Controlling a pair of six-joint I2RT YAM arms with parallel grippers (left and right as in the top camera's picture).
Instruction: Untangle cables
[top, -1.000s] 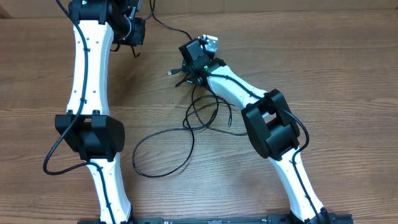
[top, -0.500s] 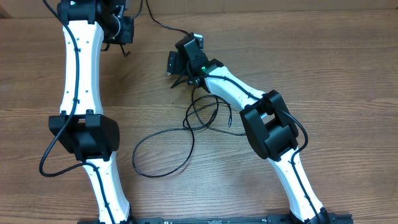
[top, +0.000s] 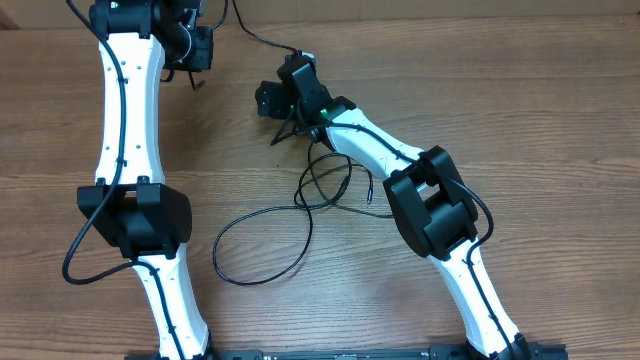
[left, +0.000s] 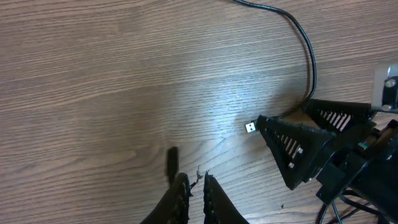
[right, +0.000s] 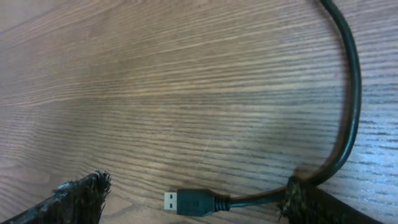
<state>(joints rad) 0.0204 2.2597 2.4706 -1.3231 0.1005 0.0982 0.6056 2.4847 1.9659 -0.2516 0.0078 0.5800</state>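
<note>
Thin black cables lie in tangled loops mid-table, with a bigger loop to their lower left. One cable runs from the far edge to my right gripper. In the right wrist view that gripper is wide open, low over the wood. The cable's silver-tipped USB plug lies between its fingers, and the cord curves past the right finger. My left gripper is shut and empty, left of the plug and the right gripper.
The wooden table carries only the cables and both white arms. The left arm stretches along the left side, and the right arm crosses the right half. A paler strip borders the far edge.
My right wrist has rotated and shifted a little left over the plug. My left gripper moved left a second ago, then stayed still.
</note>
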